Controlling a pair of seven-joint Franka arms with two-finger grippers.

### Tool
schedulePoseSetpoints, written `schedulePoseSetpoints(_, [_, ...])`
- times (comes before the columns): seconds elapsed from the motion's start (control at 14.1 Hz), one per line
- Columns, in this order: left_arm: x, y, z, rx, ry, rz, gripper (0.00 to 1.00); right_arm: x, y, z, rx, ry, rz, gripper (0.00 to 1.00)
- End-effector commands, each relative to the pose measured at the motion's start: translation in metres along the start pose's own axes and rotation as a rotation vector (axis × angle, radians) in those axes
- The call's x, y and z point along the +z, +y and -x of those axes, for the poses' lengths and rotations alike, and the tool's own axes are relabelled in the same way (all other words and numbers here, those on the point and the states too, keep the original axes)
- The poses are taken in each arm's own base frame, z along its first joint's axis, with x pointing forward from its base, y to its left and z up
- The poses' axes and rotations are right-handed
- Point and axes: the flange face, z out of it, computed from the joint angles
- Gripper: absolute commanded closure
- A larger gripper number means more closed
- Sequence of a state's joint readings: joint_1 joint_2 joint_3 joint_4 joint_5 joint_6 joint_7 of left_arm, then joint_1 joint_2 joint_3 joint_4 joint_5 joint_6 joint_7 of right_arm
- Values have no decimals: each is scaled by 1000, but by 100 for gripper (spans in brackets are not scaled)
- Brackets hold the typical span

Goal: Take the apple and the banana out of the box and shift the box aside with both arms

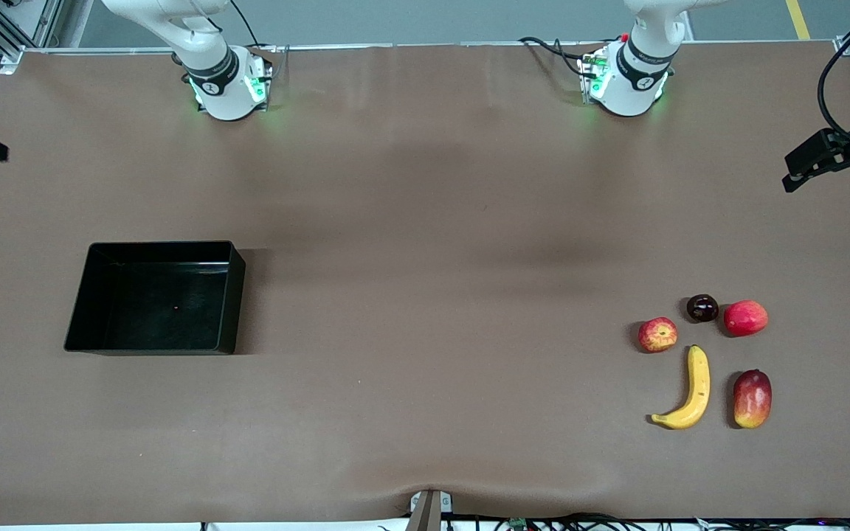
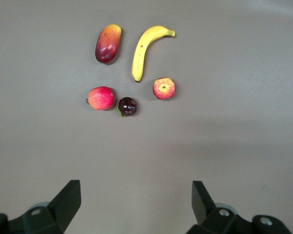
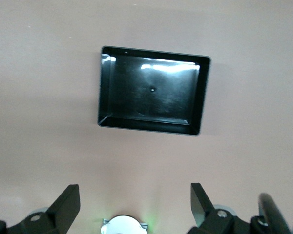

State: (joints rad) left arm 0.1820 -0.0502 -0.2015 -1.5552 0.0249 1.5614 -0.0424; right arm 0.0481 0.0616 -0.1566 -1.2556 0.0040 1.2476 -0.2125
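We are hovering both end effectors wide apart and empty: left end effector [image 2: 135, 204] over the apple [image 1: 657, 334] and banana [image 1: 686, 390] lying out on the tabletop [image 1: 425, 221], right end effector [image 3: 134, 204] above the bare box [image 1: 156, 296].

Front view: high, facing both arm bases across the whole table [image 1: 425, 184]; left wrist view: downward from well above, sharing the banana [image 2: 145, 49] and neighbouring fruits; right wrist view: downward from well above, sharing the box [image 3: 203, 97].
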Motion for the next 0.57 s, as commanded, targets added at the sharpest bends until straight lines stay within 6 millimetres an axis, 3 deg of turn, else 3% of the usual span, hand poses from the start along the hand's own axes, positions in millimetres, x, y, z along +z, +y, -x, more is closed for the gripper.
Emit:
schedulePoseSetpoints(0.0, [-8,-1,9,-11,3,14,0,25,15,9,35,10,25,0])
schedulePoseSetpoints(0.28, [-5,0,6,-11,1,16,0,58,18,33,38,40,9,0])
schedulePoseSetpoints(0.5, [-5,0,6,-8,1,16,0,60,19,33,40,34,0,0])
